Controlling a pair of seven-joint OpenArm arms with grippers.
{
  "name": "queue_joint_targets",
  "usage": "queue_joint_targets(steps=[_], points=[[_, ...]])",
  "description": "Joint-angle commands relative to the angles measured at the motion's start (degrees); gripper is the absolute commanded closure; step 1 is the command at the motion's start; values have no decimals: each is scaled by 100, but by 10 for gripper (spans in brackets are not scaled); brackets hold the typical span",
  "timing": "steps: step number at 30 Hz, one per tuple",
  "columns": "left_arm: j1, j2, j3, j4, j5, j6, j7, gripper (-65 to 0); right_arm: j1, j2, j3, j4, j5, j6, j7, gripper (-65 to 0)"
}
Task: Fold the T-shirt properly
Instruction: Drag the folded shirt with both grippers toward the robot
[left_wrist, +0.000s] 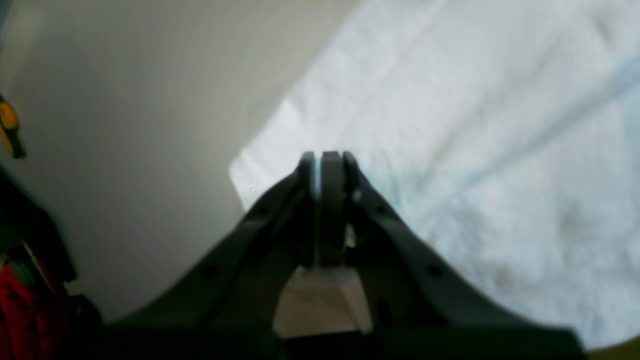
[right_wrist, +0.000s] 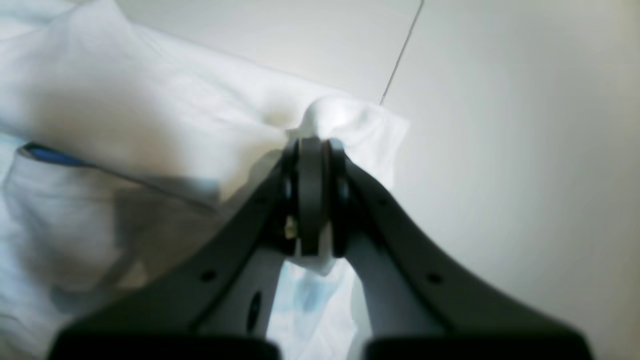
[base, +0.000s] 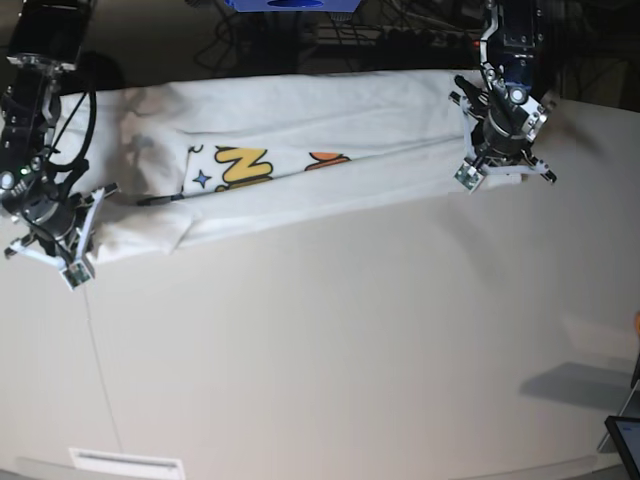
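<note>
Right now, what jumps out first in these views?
The T-shirt lies as a long white band across the far side of the table, yellow print showing in its middle. The right gripper is shut on its corner at the base view's left; the left gripper is closed at the opposite end.

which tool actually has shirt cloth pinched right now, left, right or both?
Both: T-shirt cloth bunches between the right tool's closed jaws. The left tool is closed too, with shirt cloth between its jaws.

Lab: cable tangle (base: 400, 30) behind table (base: 330, 340)
</note>
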Motion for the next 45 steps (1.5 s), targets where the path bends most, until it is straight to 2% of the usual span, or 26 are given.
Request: queue_joint_targets(steps=[1,10,13,15,20,24,36,45], points=[[-61,-67,-26,146,33,23,-45,0,83,79,40,120,-12,-17,50,-3],[-26,-67,-26,251,-11,14,-45,0,-146,70,110,208,-12,-17,33,-3],[-9,-67,-26,286,-20,14,-54,0,-163,-132,435,375,-21,-8,33,-3],[9,-67,-26,313,-20,5,-54,0,-181,-150,550,490,-21,10,24,-3],[18,-32,-105,330,24,-557,-256,0,-304,-167,576,622,-21,10,-134,-3],[97,-32,-105,330,-28,-799,-274,0,-392,-185,585,709,-21,-17,-231,-3],[97,-93,-105,330,24,-799,-247,0,-629,-431,655,797,-21,-26,-600,-3],[167,-427,-96,313,33,-799,-239,0,-990,-501,884,797,-29,-26,-600,-4]])
